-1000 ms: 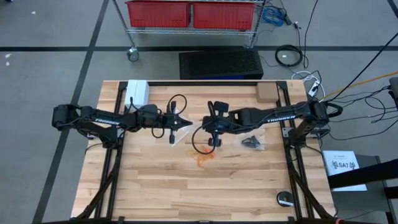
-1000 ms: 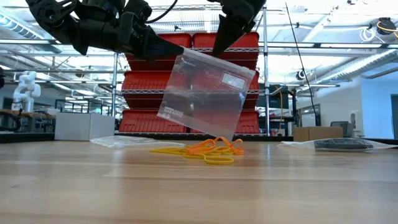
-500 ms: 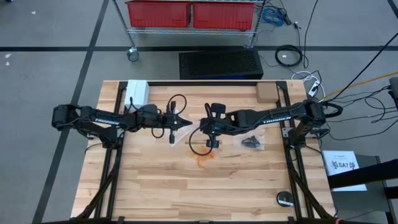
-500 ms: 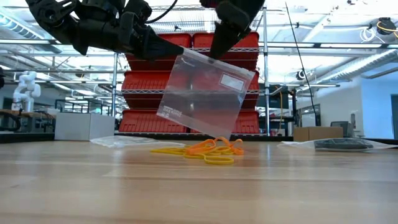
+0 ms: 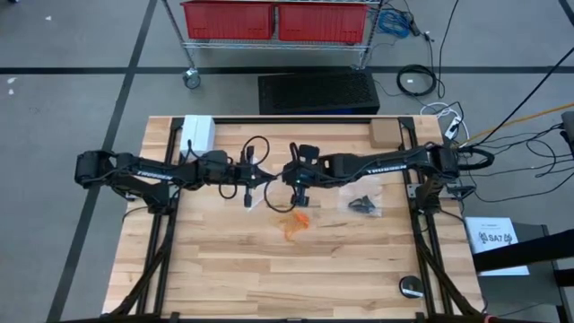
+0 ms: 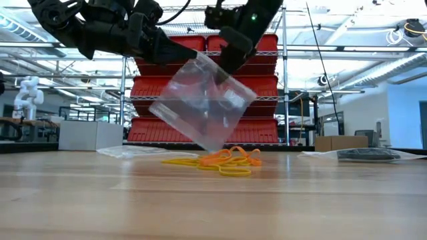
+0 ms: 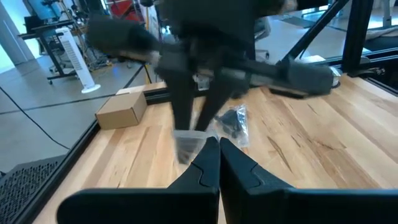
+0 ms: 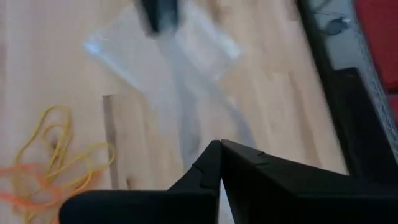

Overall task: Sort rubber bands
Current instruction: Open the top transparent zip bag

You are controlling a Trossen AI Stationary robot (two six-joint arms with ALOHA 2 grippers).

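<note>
Rubber bands (image 6: 220,162): tangled orange and yellow heap on table (image 5: 224,278) near middle, under hanging clear bag (image 6: 200,100). Likely light, soft, springy; loops interlocked, so lifting one probably drags others. Best hold: single loop at heap's edge.

Left gripper (image 6: 179,53) pinched on bag's upper edge; right gripper (image 6: 230,60) clamped on same edge beside it. Bag is airborne, tilted, its lower corner just above heap.

Around: second bag holding dark bands (image 5: 363,205) nearer right arm, flat empty bag (image 6: 127,152) behind, cardboard box (image 5: 384,134), white box (image 5: 197,133). Bag itself blocks access to heap.

A tangled heap of orange and yellow rubber bands (image 6: 223,161) lies flat on the wooden table, mid-table
</note>
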